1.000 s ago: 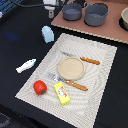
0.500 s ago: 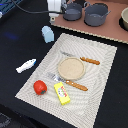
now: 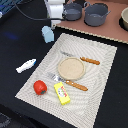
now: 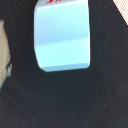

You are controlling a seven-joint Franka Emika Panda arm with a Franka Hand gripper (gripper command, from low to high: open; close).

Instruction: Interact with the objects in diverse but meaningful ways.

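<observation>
While the carton (image 3: 47, 34) stands on the black table (image 3: 20, 45), just off the mat's (image 3: 100, 55) corner, my gripper (image 3: 54, 21) hangs right above it. I cannot tell if my fingers are open or closed. The carton fills my wrist view (image 4: 62, 37). The fish (image 3: 26, 65) lies on the table beside the mat. On the mat sit the tomato (image 3: 40, 87), box (image 3: 62, 93) and plate (image 3: 71, 68).

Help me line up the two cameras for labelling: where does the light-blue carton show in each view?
Exterior view: the light-blue carton stands on the black surface off the placemat's far corner, toward the exterior view's left, just below the white gripper.
Wrist view: the carton fills the upper middle, red print at its edge.
Shared landmark: the placemat's pale corner.
</observation>
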